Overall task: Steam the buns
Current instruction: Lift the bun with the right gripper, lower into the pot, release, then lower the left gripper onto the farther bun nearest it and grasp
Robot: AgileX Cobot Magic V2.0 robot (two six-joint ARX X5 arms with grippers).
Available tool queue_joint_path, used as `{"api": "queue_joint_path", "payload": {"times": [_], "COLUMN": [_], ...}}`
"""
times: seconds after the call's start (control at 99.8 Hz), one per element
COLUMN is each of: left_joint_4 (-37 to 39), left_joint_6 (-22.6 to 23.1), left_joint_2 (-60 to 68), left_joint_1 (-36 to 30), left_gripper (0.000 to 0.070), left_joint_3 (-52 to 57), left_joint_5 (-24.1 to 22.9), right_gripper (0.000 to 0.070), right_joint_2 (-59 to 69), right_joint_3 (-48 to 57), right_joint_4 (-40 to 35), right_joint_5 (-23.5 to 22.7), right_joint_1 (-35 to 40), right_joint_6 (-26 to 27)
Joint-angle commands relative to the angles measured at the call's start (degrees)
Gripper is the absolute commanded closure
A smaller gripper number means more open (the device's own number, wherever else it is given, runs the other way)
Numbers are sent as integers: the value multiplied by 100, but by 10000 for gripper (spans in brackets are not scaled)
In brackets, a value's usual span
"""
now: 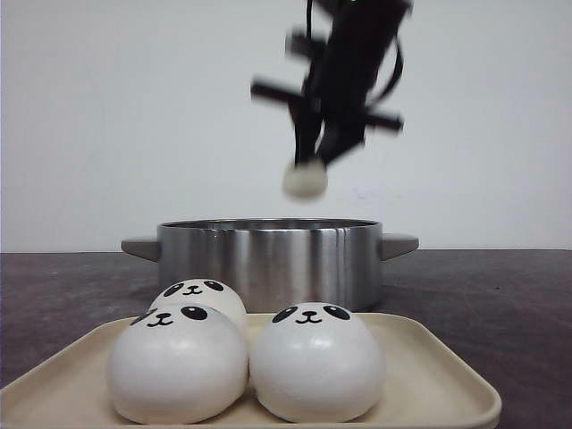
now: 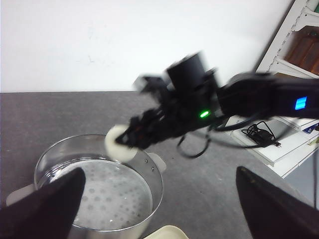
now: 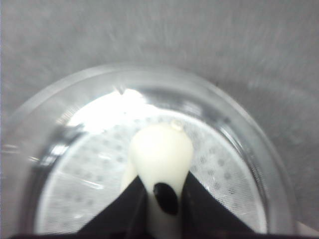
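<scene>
Three white panda-faced buns (image 1: 317,361) (image 1: 177,362) (image 1: 201,298) sit on a cream tray (image 1: 429,375) at the front. Behind it stands a steel steamer pot (image 1: 268,255) with a perforated insert (image 2: 114,191). My right gripper (image 1: 313,161) hangs above the pot, shut on another bun (image 1: 306,180) that is squeezed between its fingers (image 3: 124,206); the bun (image 3: 160,157) (image 2: 119,143) is over the pot's opening. My left gripper (image 2: 157,199) is open, its fingers (image 2: 45,204) wide apart, high up and back from the pot, with nothing between them.
The dark grey table (image 1: 483,286) runs back to a white wall. White shelving with cables (image 2: 279,134) stands to the side, seen in the left wrist view. The pot has grey side handles (image 1: 399,243).
</scene>
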Motion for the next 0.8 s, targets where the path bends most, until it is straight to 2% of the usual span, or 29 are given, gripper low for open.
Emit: {"api": "queue_joint_path", "payload": {"times": [0.0,0.1,0.15,0.18,0.28,0.341,0.491,0.681,0.731,0.791], "left_joint_4": [68,39,15,-4,-122,-195,-260,-280,-328,-396], "left_joint_6": [42,42,42,42,39,42,39,39,39,37], "left_joint_2": [39,39,39,39,37,37,37,66,111,199], "left_joint_1": [-26,-26,-26,-26,-26,-26,-26,-26,-26,-26], "left_gripper": [108,108,108,108,108,108,108,115,135,184], "left_joint_3": [79,76,79,76,79,79,76,76,76,76], "left_joint_5": [-26,-26,-28,-26,-26,-26,-26,-26,-28,-31], "right_gripper": [691,690,668,614,345,272,272,285,342,506], "right_joint_2": [278,544,619,632,632,632,623,354,227,7], "right_joint_3": [66,66,66,66,66,68,157,813,1073,1386], "right_joint_4": [140,234,232,219,227,236,101,-507,-695,-1019], "right_joint_5": [-66,-61,-52,-52,103,133,70,92,90,90], "right_joint_1": [35,33,33,33,46,61,42,44,44,63], "right_joint_6": [-63,-39,-35,-26,-24,-24,-17,-72,-74,-83]}}
